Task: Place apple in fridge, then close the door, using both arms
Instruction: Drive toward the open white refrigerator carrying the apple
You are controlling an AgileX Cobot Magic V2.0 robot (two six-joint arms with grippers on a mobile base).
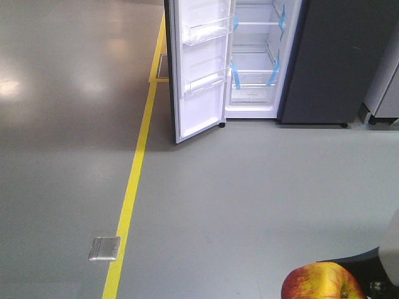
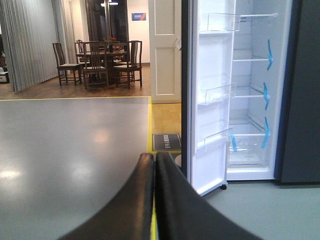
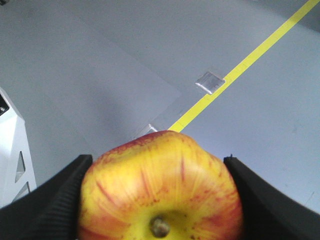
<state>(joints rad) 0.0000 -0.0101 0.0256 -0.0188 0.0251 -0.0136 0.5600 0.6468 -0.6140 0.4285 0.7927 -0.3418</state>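
Right up against the lens in the right wrist view is the apple (image 3: 160, 190), red streaked over yellow, stem and dimple facing the camera at the bottom centre of the frame. The right tool (image 3: 158, 197) has it pinched, one black ribbed finger (image 3: 50, 200) pressed to its left side and the other to its right, parted just as wide as the fruit. Behind it lies the grey floor (image 3: 90, 65), and a yellow line (image 3: 250, 60) runs up to the upper right with a small metal plate (image 3: 210, 82) touching its edge.

Over to the left wrist view: the left tool (image 2: 154, 165) rises from the bottom centre with its two dark fingers flat against each other and nothing between them.

In the front view the apple sits in the bottom right corner, well apart from the fridge (image 1: 330, 56) at the top of the frame. The door (image 1: 199, 75) stands swung wide open, its white liner and clear bins facing right, its lower edge near the yellow line. Inside, the white compartment shows glass shelves edged with blue tape strips (image 1: 235, 75).

In the upper left of the left wrist view, far off, dark wooden chairs (image 2: 97, 62) stand on a wood floor.
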